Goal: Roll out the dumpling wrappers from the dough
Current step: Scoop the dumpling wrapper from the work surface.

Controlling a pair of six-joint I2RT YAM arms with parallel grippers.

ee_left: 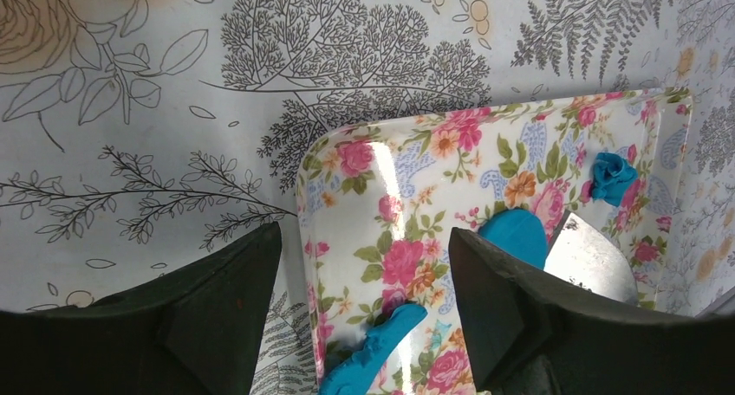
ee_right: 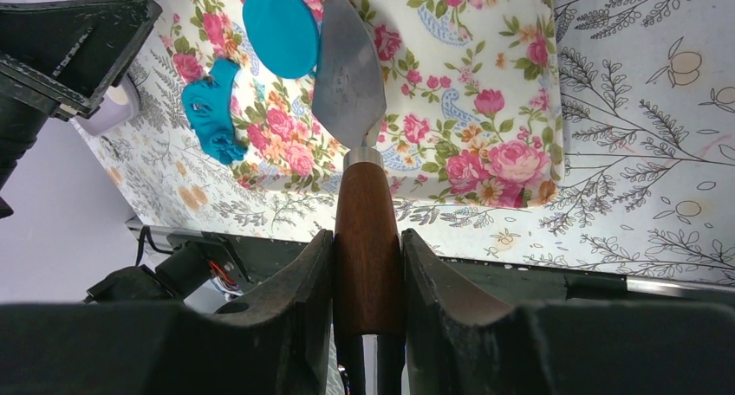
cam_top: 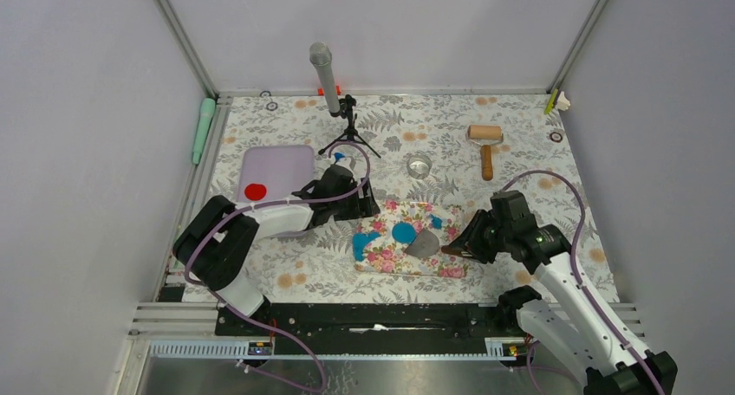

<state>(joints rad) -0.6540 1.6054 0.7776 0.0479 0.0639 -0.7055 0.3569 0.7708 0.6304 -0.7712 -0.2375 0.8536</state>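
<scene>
Scraper (ee_right: 351, 83) sits clamped in right pincer (ee_right: 368, 239); left pincer (ee_left: 364, 235) gapes wide over floral mat (ee_left: 451, 144).

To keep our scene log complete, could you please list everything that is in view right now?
dumpling wrapper: one, bright blue disc, on the mat, beside the blade
dough scraps: two, blue, a long one at the mat's left, a small curl right of the disc
mat: one, pink floral, table centre
spatula: one, metal blade, brown wooden handle, blade over the mat
roller: one, wooden, far right
clear ring: one, transparent, behind the mat
tray: one, lilac, left
red disc: one, on the tray
microphone: one, grey, black tripod, far centre
green stick: one, left edge
left fingers: two, black, open, at the mat's left corner
right fingers: two, black, shut on the spatula's handle
</scene>
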